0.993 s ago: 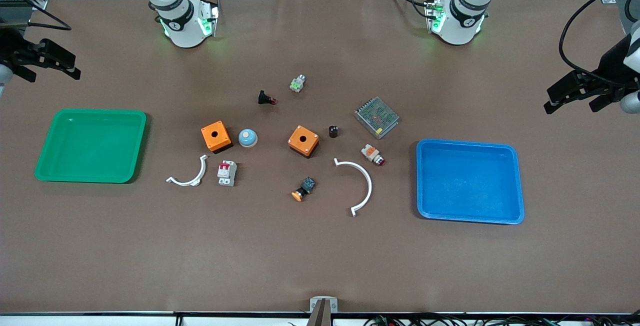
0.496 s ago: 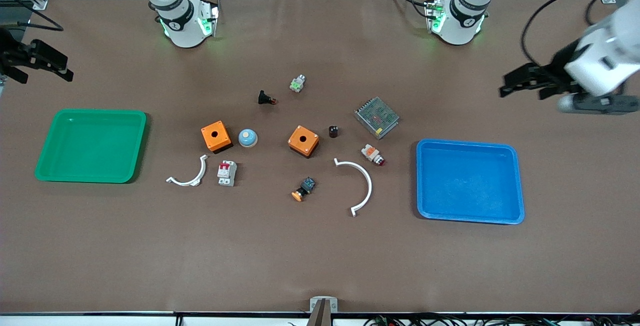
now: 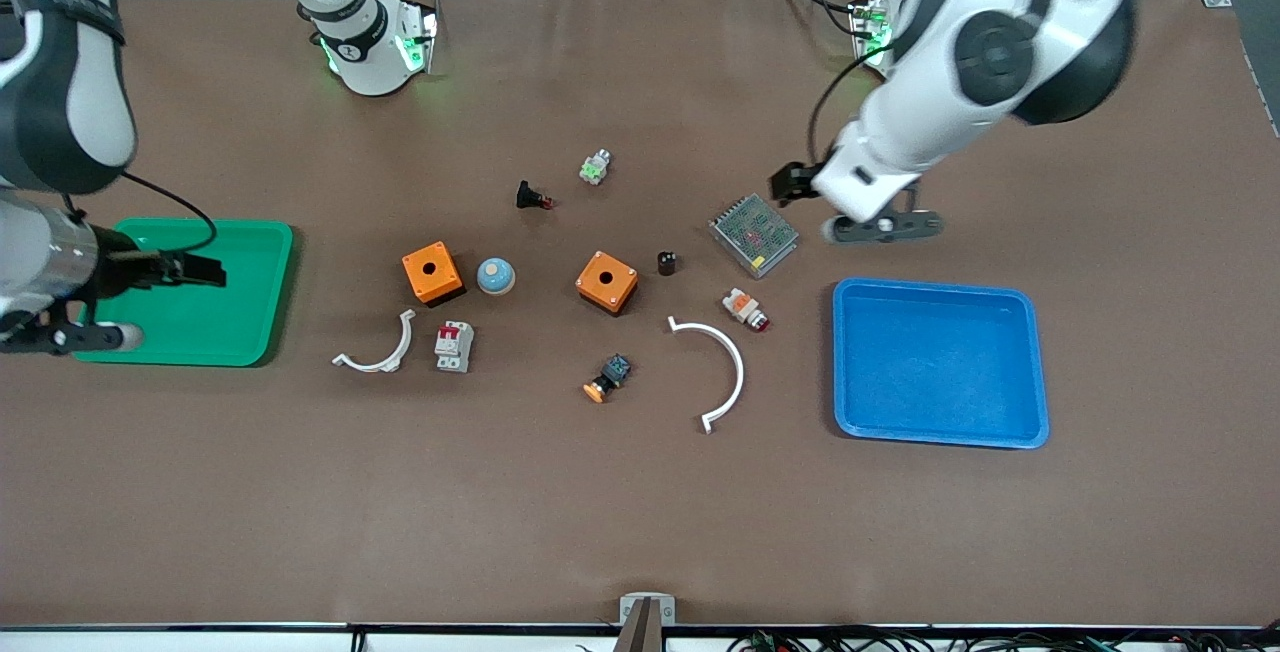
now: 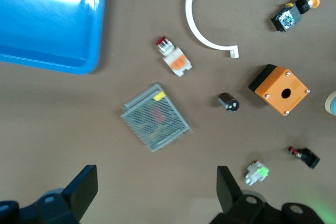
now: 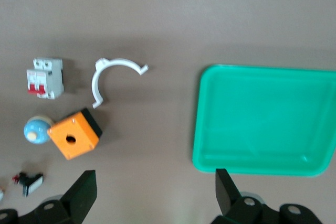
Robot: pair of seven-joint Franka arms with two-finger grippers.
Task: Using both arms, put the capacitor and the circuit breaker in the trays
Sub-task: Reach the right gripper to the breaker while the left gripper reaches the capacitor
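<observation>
The capacitor (image 3: 666,263), a tiny black stubby cylinder, stands between an orange box (image 3: 606,281) and a mesh-covered metal unit (image 3: 754,234); the left wrist view shows the capacitor (image 4: 228,102) too. The circuit breaker (image 3: 453,346), white-grey with a red switch, lies beside a white curved clip (image 3: 378,352) and appears as the circuit breaker (image 5: 45,78) in the right wrist view. My left gripper (image 3: 790,184) hangs open and empty over the table beside the mesh unit; its own view shows the left gripper (image 4: 156,187) wide apart. My right gripper (image 3: 200,272) is open and empty over the green tray's inner edge, seen also as the right gripper (image 5: 156,187).
A green tray (image 3: 180,228) sits at the right arm's end, a blue tray (image 3: 940,285) at the left arm's end. Among the parts lie a second orange box (image 3: 432,273), a blue dome (image 3: 495,276), a larger white clip (image 3: 720,372) and several small buttons.
Both arms swung in from the table's ends. The left gripper came over the table beside the mesh unit; the right gripper came over the green tray. No part on the table has moved.
</observation>
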